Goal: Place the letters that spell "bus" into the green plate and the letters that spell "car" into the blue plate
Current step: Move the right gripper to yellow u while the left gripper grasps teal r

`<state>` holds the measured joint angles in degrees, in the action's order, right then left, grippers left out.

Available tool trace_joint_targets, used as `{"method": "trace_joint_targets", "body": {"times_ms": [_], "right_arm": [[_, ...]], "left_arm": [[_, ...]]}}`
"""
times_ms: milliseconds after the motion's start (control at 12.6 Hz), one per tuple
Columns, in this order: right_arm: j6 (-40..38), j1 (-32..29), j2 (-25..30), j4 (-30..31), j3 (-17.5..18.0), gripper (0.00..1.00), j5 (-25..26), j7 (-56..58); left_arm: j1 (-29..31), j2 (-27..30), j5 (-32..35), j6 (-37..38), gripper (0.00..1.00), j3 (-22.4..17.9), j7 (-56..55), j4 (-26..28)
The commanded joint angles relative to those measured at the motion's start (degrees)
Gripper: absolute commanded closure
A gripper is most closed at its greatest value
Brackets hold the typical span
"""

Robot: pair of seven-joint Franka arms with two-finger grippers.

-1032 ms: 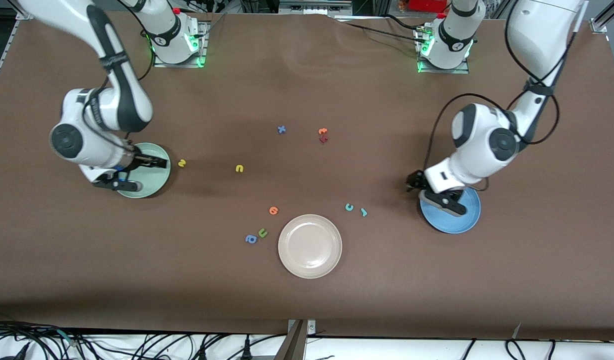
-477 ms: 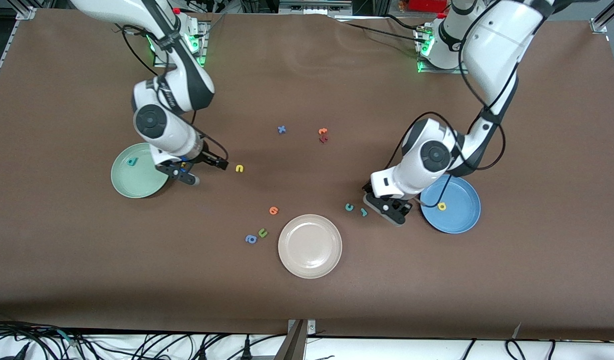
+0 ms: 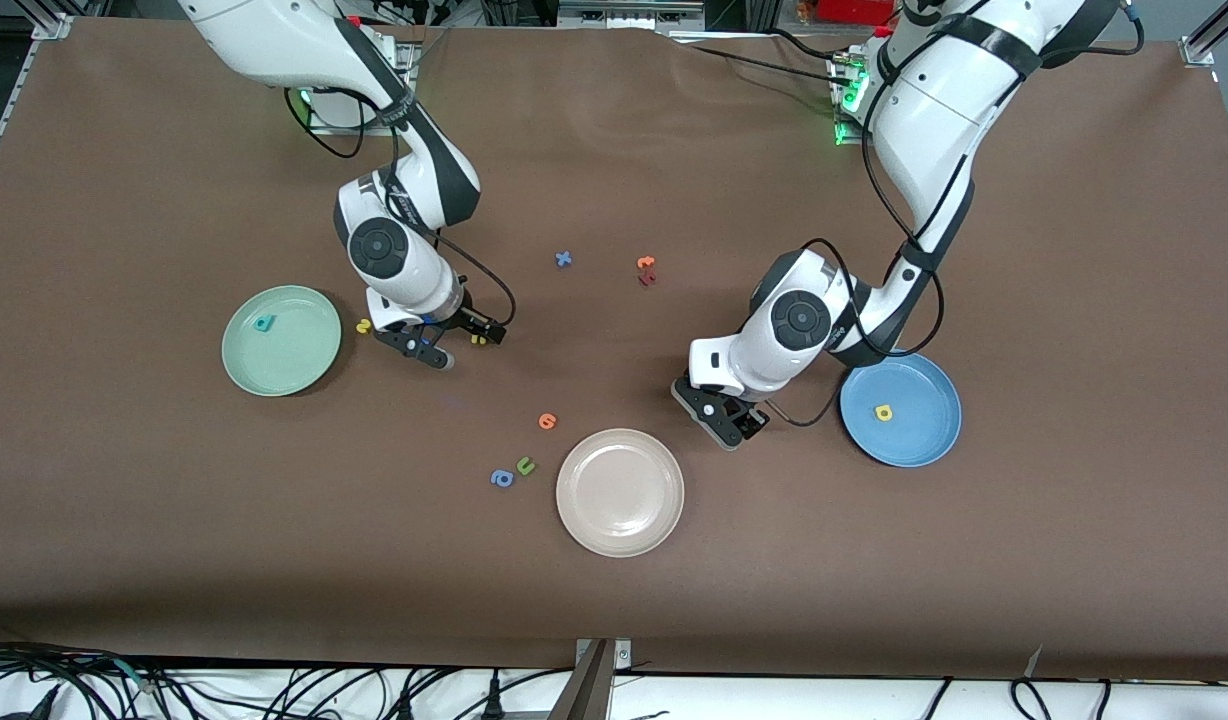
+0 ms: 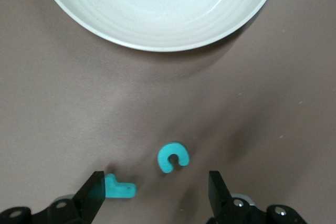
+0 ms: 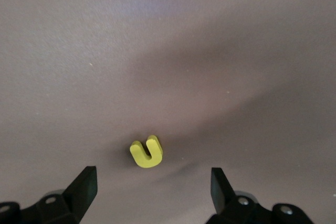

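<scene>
So both arms had just swung off their plates and out to the next letters. A second earlier my right claw (image 3: pixel 458 342) was parked over the green plate (image 3: pixel 304 362) and my left claw (image 3: pixel 722 415) over the blue plate (image 3: pixel 924 440); by this point each had left a letter there, the teal b (image 3: pixel 265 323) on the green and the yellow a (image 3: pixel 883 412) on the blue. That was one down per word.

My right claw had come in low over the yellow u (image 5: pixel 146 151), fingers spread wide with the u sitting between them on the tabletop, nothing gripped yet. The yellow s (image 3: pixel 364 326) was lying just beside the green plate, toward the middle of the tabletop, so that one was probably up after.

My left claw was open too, over the teal c (image 4: pixel 173 157) and teal r (image 4: pixel 121 188), which lay close together near the white plate (image 4: pixel 157 35). The c was centred between the fingers, the r right by one fingertip, so I guessed the c was the target, and that the r might get nudged.
</scene>
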<state>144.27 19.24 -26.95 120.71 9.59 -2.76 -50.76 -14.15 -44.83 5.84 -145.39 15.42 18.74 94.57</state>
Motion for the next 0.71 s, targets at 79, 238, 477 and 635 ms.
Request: {"method": "trace_joint_targets", "body": {"times_ms": [79,238,477,635], "right_arm": [[2.06,0.36,-1.61,0.14,-0.09,0.30,0.48,2.41],[3.65,0.28,-1.97,0.67,-0.09,0.31,0.83,5.48],[3.65,0.27,-1.97,0.93,-0.18,0.43,0.74,5.58],[3.56,0.27,-1.97,0.93,-0.18,0.56,0.83,5.58]], "left_arm": [[0.88,-1.39,1.63,0.72,0.14,-0.83,4.72,-1.93],[0.70,-1.75,1.63,0.72,0.22,-0.92,4.99,-1.84],[-0.61,-2.27,3.20,0.72,0.42,-1.44,4.99,-2.02],[-0.44,-2.36,6.46,0.72,0.63,-1.45,4.81,-2.11]]}}
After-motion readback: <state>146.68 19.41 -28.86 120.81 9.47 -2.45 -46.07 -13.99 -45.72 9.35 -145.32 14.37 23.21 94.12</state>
